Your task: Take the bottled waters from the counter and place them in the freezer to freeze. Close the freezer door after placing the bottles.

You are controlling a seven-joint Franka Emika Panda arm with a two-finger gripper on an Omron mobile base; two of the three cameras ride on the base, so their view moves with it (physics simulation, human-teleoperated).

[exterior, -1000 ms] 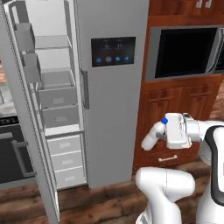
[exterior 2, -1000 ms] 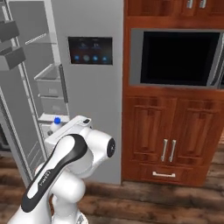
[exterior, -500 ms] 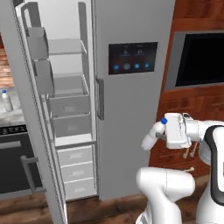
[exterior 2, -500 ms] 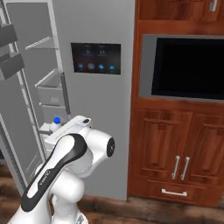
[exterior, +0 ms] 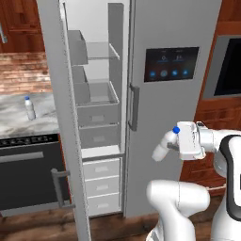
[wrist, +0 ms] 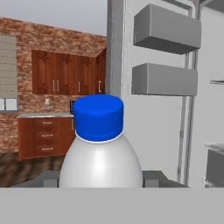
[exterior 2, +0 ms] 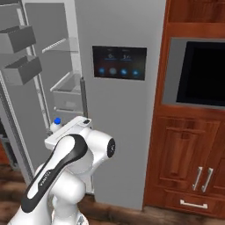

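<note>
- The tool (exterior: 170,145) pinches one bottle (exterior: 164,143), its two dark tips pressed against the bottle's sides low in the hand view.
- That bottle (wrist: 100,148) is held in the air in front of the fridge, blue cap tilted up, before the door with the dark dispenser panel (exterior: 171,64).
- In the right base view its cap (exterior 2: 57,120) peeks out past the white hand, near the edge of the open freezer (exterior 2: 66,88).
- The freezer (exterior: 101,122) stands open, with grey shelves above and three drawers (exterior: 101,186) below.
- The freezer door (exterior: 61,141) is swung wide to the left, grey bins (exterior: 77,47) on its inner side.
- A second bottle (exterior: 30,108) stands upright on the marble table (exterior: 14,120), left of the open door, above the black dishwasher (exterior: 28,176).
- Right of the fridge are reddish wood cabinets (exterior 2: 186,167) and a dark oven window (exterior 2: 204,74).
</note>
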